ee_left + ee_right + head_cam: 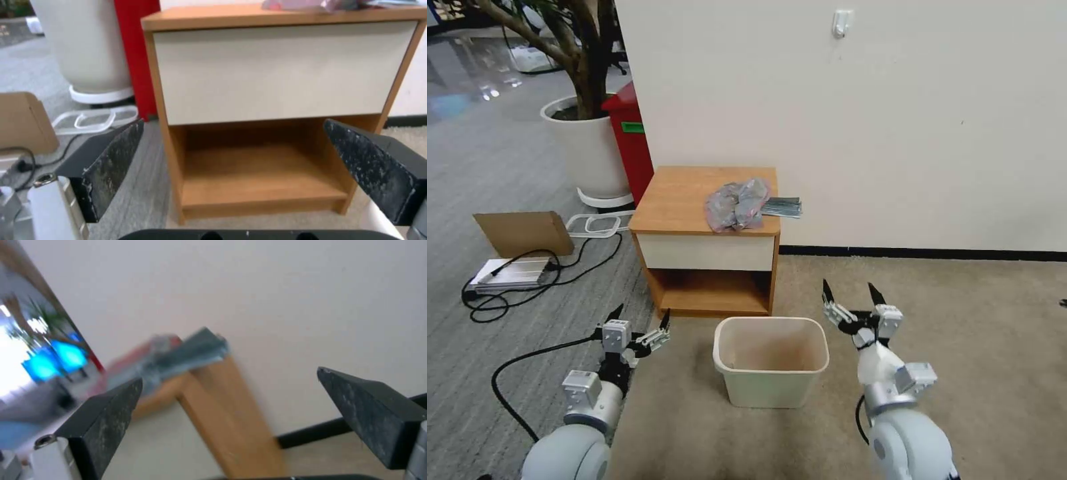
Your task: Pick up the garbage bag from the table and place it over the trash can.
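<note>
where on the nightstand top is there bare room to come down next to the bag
The table top is bare across its left half, from the left edge to the garbage bag. The right side is crowded: the bag sits toward the front right, and a flat grey packet overhangs the right edge beside it. Both end effectors, left and right, are open, low beside the trash can.

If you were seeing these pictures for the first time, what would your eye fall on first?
The crinkly grey plastic garbage bag with pinkish edges lies bunched at the right of the light-brown wooden nightstand's top. Directly before it on the carpet stands the small cream rectangular trash can, unlined. The left end effector and right end effector, both open, hang low on either side of that can.
</note>
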Robot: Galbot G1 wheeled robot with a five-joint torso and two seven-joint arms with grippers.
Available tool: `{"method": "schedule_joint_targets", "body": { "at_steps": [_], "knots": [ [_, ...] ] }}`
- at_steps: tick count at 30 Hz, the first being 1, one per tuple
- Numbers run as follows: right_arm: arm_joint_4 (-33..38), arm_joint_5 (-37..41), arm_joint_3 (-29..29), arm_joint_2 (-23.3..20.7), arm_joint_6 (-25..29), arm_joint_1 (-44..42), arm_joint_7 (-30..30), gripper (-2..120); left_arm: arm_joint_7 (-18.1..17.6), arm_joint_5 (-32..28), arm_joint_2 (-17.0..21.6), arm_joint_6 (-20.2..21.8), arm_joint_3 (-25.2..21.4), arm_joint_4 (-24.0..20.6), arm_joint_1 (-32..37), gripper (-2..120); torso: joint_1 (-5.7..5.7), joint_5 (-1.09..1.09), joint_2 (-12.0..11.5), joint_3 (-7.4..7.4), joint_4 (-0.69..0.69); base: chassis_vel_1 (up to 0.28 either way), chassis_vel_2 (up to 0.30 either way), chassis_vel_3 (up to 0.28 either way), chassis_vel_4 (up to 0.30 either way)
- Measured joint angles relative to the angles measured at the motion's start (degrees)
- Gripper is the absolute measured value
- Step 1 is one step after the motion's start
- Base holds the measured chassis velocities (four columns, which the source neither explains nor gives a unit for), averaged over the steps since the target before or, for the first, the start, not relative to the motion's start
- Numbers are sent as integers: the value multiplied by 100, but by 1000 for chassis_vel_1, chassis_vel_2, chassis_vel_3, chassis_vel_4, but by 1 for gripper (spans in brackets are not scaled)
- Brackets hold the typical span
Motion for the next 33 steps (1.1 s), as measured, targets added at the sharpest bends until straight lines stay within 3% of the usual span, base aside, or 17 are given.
{"method": "schedule_joint_targets", "body": {
  "at_steps": [1,4,5,8,19,33],
  "knots": [
    [0,0,0,0,0,0,0,100,0,0,0,0,0,0,0,100,0,0,0,0,0,0,0,0,0],
    [-192,1210,-233,-126,-294,746,498,100,-35,7,49,-89,-86,-48,47,100,0,0,0,0,1,0,0,0,0],
    [-192,1210,-233,-126,-294,746,498,100,-35,7,49,-89,-86,-48,47,100,0,0,0,0,1,0,0,0,0],
    [-517,2122,-572,-249,-656,1442,1251,100,-140,12,71,-105,-188,-93,98,100,0,-1,0,0,0,0,0,0,0],
    [-1964,3871,-934,-266,-1484,3457,2349,100,-244,122,-72,-191,-392,-110,353,100,0,-2,0,0,2,0,0,0,0],
    [-2925,4208,-725,365,-1605,4074,2345,100,-388,277,-241,-225,-442,-81,481,100,0,-1,0,0,0,0,0,0,0]
  ]
}}
